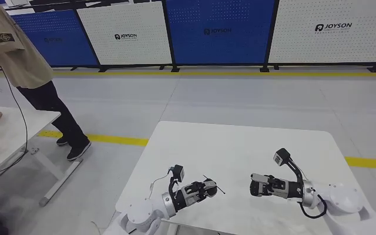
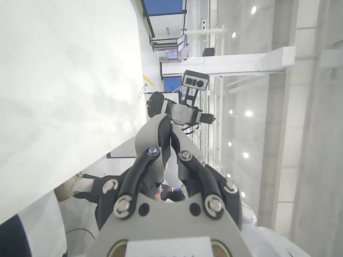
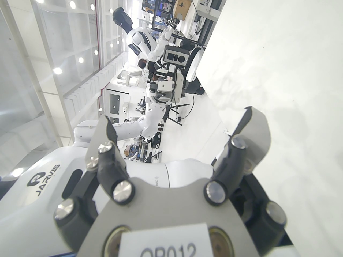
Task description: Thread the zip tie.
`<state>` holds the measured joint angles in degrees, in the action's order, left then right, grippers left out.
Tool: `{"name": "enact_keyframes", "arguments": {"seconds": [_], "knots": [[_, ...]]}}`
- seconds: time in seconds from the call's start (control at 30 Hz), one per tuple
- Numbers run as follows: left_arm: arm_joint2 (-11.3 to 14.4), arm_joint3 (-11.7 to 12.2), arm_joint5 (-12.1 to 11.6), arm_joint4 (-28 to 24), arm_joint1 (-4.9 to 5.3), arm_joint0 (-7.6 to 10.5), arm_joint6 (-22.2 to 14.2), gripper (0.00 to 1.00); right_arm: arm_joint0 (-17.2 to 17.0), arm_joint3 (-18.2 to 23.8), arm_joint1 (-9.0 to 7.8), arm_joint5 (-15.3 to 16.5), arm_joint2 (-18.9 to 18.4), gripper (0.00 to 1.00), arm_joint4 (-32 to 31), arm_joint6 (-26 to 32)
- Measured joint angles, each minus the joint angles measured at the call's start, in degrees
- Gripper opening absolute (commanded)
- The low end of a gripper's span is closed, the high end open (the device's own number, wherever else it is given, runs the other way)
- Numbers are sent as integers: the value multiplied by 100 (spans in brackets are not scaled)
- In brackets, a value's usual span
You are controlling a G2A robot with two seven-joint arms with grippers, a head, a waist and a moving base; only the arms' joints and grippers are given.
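Clenched fingers of the left gripper [image 2: 166, 131] pinch the black zip tie [image 1: 215, 185], whose thin ends poke out past the fingertips, just above the near part of the white table [image 1: 235, 147]. Facing it, a little apart, the right gripper [image 3: 178, 120] has its jaws spread wide with nothing between them. The step in hand looks to be taking the loose tail with the right gripper. It should close near the tip so the strap is stiff, then line the tip up with the head's slot while the left grips firmly without twisting.
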<state>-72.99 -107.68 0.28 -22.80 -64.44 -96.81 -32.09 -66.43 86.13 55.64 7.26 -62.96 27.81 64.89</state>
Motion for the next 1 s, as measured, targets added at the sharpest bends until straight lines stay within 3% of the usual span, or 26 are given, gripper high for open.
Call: {"name": "enact_keyframes", "arguments": {"seconds": [0.27, 0.47, 0.67, 0.73, 0.8, 0.87, 1.0], "knots": [[62, -6, -68, -102, -16, 31, 90, 0, 0, 0, 0, 0, 0, 100, 0, 0], [6, -282, -696, -996, -69, 13, 360, 0, 0, 0, 0, 0, 0, 100, 0, 0], [-166, -758, -1177, -1409, -80, -152, 533, 0, 0, 0, 0, 0, 0, 100, 0, 0], [-290, -904, -1402, -1257, -74, -210, 714, 0, 0, 0, 0, 0, 0, 100, 0, 0], [-367, -954, -1593, -760, -69, -252, 992, 0, 0, 0, 0, 0, 0, 100, 0, 0], [-366, -958, -1624, -377, -69, -262, 1052, 0, 0, 0, 0, 0, 0, 100, 0, 0], [-361, -955, -1611, -473, -70, -259, 1028, 0, 0, 0, 0, 0, 0, 100, 0, 0]]}}
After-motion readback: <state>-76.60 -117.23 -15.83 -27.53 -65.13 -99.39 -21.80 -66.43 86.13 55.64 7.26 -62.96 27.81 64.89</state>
